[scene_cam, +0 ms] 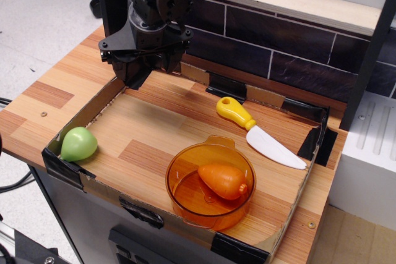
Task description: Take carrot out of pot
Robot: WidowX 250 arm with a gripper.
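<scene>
The orange toy carrot (223, 180) lies on its side inside the translucent amber pot (179, 187), its nub end pointing right. The pot stands near the front edge of the shallow wooden tray, a small tab on its far rim. My black gripper (143, 73) hangs at the tray's back left corner, far from the pot and above the tray floor. Its fingers point down and nothing shows between them. The jaws are wide open.
A green pear-shaped toy (78, 143) lies in the tray's front left corner. A toy knife (260, 132) with a yellow handle and white blade lies behind and right of the pot. Low cardboard walls (93, 110) ring the tray. A dark tiled wall (278, 41) stands behind.
</scene>
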